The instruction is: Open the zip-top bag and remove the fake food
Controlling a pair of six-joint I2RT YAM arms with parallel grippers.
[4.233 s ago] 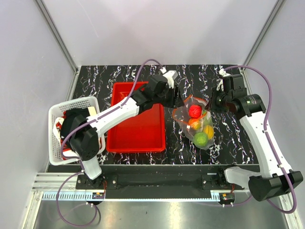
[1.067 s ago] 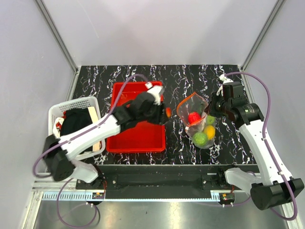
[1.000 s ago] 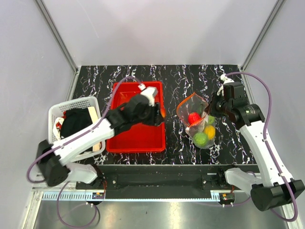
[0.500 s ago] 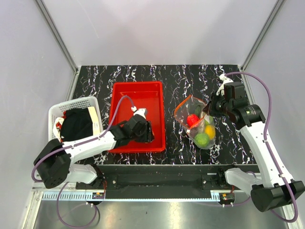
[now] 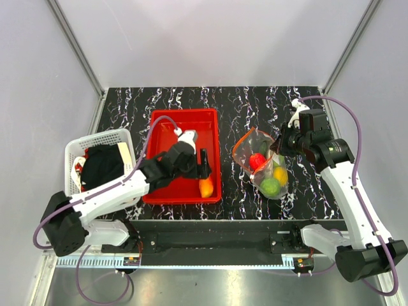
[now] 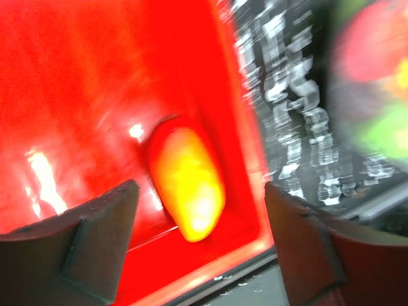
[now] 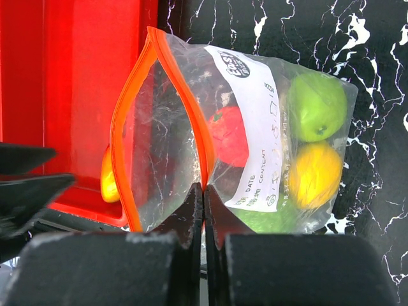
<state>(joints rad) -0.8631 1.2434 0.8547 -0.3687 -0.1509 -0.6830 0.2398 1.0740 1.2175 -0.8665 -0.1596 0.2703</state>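
Zip-top bag [image 7: 255,127] is gaping, R gripper [image 7: 203,197] jaws pinching its rim. L gripper [image 5: 204,164] jaws hanging wide over orange fruit [image 5: 206,187] in red tray [image 5: 167,121]; other fake food [image 7: 231,135] sitting bagged.

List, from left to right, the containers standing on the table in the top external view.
White basket → red tray → zip-top bag.

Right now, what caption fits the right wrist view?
Right fingers pinch the orange rim of the open bag; red, green and yellow toy fruit inside.
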